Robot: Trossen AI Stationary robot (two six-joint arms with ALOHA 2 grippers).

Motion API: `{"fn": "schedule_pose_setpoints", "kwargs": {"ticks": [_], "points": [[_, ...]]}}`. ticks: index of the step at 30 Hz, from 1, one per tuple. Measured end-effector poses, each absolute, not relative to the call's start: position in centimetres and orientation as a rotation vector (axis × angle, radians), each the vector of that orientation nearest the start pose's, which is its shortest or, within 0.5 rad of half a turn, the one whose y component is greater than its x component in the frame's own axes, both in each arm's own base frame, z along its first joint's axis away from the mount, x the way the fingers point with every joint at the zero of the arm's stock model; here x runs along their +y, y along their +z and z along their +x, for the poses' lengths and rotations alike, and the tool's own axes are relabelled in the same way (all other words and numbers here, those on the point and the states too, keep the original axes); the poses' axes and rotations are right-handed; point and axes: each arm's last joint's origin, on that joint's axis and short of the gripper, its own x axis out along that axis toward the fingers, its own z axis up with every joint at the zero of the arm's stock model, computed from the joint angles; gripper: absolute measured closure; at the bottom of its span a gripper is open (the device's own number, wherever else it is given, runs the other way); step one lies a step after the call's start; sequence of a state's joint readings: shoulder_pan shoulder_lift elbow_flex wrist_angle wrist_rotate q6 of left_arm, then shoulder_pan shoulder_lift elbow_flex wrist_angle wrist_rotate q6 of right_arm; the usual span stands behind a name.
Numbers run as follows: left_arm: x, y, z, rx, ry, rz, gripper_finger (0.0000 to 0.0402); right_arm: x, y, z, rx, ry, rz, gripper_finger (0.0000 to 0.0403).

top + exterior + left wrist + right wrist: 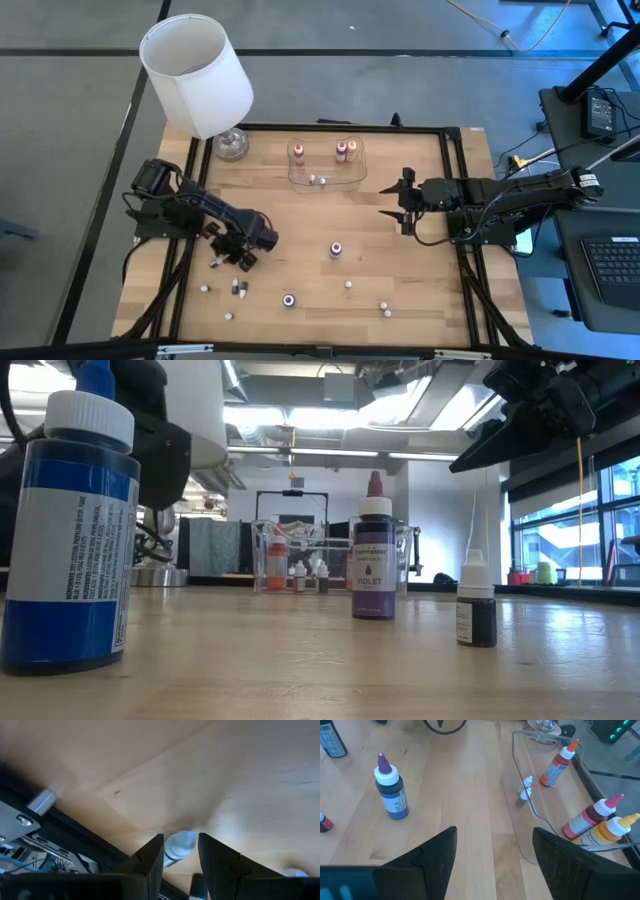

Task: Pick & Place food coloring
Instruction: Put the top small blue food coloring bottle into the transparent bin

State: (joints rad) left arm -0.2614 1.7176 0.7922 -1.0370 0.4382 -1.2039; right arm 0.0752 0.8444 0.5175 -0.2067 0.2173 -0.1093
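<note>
Low view — purple bottle (373,565) labelled "VIOLET"; wrist views — left gripper (180,862) astride a whitish bottle (178,845), right gripper (492,857) spread, empty.

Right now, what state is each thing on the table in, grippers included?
Left gripper: low over the table, jaws around a small white-capped bottle lying on its side.
Right gripper: open, empty, beside the tray.
Tray: holds upright bottles.
Violet bottle: upright, capped.
Blue bottle: upright, capped.
Lamp: standing.

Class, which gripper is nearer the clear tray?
Right. The right gripper hangs open just beside the tray, on its right-hand side. The left gripper is far off at the table's left, low over a small bottle.
</note>
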Motion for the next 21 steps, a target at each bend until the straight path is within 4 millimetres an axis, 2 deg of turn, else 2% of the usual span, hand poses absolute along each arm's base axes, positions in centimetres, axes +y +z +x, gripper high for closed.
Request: {"fn": "schedule_pose_setpoints", "kwargs": {"ticks": [7,21], "points": [[-7.11,11.22,19.97,2.023,0.798,-0.895,0.0286,0.72,23.02,17.86,0.536,-0.11,-0.184,0.0142],[-7.34,11.17,20.04,2.013,0.78,-0.889,0.0286,0.72,23.02,17.86,0.536,-0.11,-0.184,0.0142]]}}
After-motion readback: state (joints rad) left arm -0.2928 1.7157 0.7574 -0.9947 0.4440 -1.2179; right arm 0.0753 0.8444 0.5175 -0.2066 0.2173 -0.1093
